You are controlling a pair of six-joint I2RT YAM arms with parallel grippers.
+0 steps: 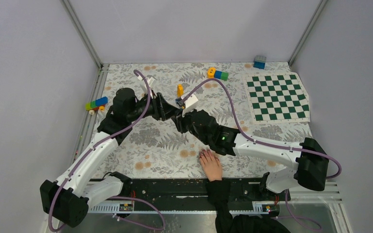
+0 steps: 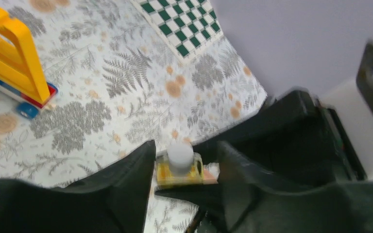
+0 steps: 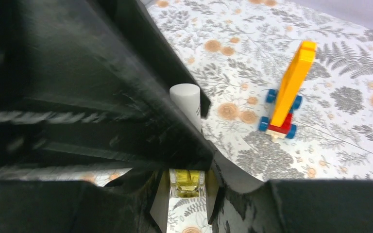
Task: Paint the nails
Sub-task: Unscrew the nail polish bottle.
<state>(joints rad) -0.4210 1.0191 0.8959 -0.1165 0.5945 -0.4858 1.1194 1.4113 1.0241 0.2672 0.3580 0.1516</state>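
A pale hand point(image 1: 211, 166) in a black sleeve lies flat at the table's near edge, its small dark nails point(image 1: 204, 155) pointing up the table. Both arms meet above mid-table. My right gripper point(image 3: 188, 194) is shut on a small yellow glass polish bottle point(image 3: 188, 182), one pad on each side. My left gripper point(image 2: 185, 147) straddles the bottle's pale grey cap point(image 2: 180, 156) with its jaws open, and a gap shows beside the cap. From above, the two grippers point(image 1: 178, 111) hide the bottle. The nails are not in either wrist view.
A yellow toy on blue wheels point(image 1: 179, 90) stands just behind the grippers. A green-and-white chequered mat point(image 1: 278, 96) lies at the back right. Coloured bricks point(image 1: 217, 74) sit at the back, more point(image 1: 96, 103) at the left, and a blue brick point(image 1: 259, 61) in the far corner.
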